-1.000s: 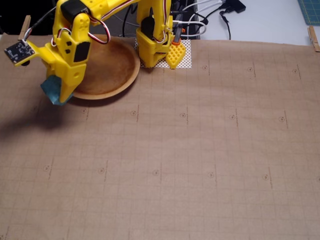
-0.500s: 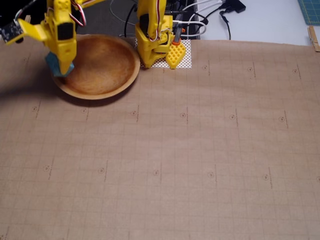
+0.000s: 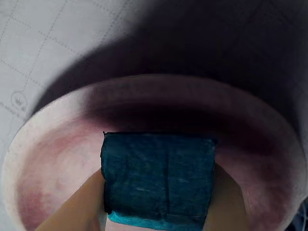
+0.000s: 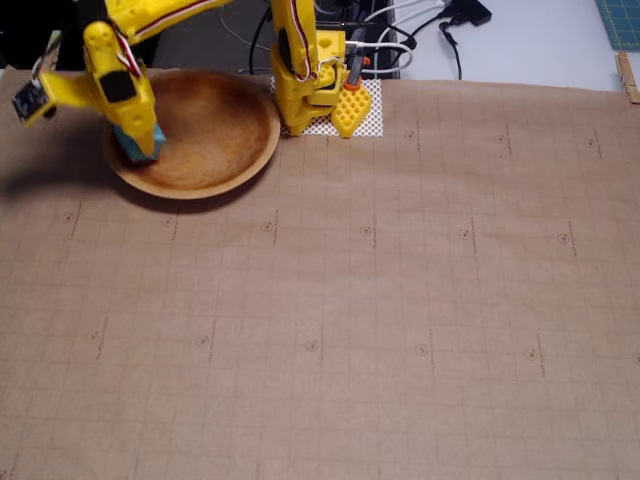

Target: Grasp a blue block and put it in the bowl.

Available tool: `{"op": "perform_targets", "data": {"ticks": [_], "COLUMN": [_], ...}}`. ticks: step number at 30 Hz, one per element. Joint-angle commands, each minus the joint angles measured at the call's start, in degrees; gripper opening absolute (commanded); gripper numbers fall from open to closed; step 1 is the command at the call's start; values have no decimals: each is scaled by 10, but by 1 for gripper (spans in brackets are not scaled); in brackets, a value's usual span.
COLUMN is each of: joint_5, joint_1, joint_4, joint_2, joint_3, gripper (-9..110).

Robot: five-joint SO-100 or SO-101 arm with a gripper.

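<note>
My yellow gripper (image 4: pixel 140 148) hangs over the left part of the wooden bowl (image 4: pixel 225 125) in the fixed view, shut on the blue block (image 4: pixel 137 147), of which only a teal edge shows under the fingers. In the wrist view the blue block (image 3: pixel 159 177) fills the lower middle, squeezed between my two fingers (image 3: pixel 79 204), with the bowl's (image 3: pixel 269 144) inside right beneath it. The gripper (image 3: pixel 159 211) holds the block above the bowl's floor; whether it touches the wood I cannot tell.
The arm's yellow base (image 4: pixel 305 85) stands on a white mesh pad (image 4: pixel 370 115) just right of the bowl. Cables (image 4: pixel 420 30) run behind it. Brown gridded paper (image 4: pixel 400 300) covers the table, clipped by wooden pegs (image 4: pixel 627 75) at the far right.
The gripper carried the block from outside the bowl's lower-left rim up and rightward, and now holds it over the bowl's left interior.
</note>
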Motion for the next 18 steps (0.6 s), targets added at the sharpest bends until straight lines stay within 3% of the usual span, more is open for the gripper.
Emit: {"op": "perform_targets", "data": {"ticks": [1,11,18], "joint_5": [1,0,1], "joint_1": [-22,-45,-40], "joint_4": [-6,-6,-6], "joint_2": [-14,-40,-45], "joint_3": [-41,-42,-43], "gripper": [-3,-1,19]}}
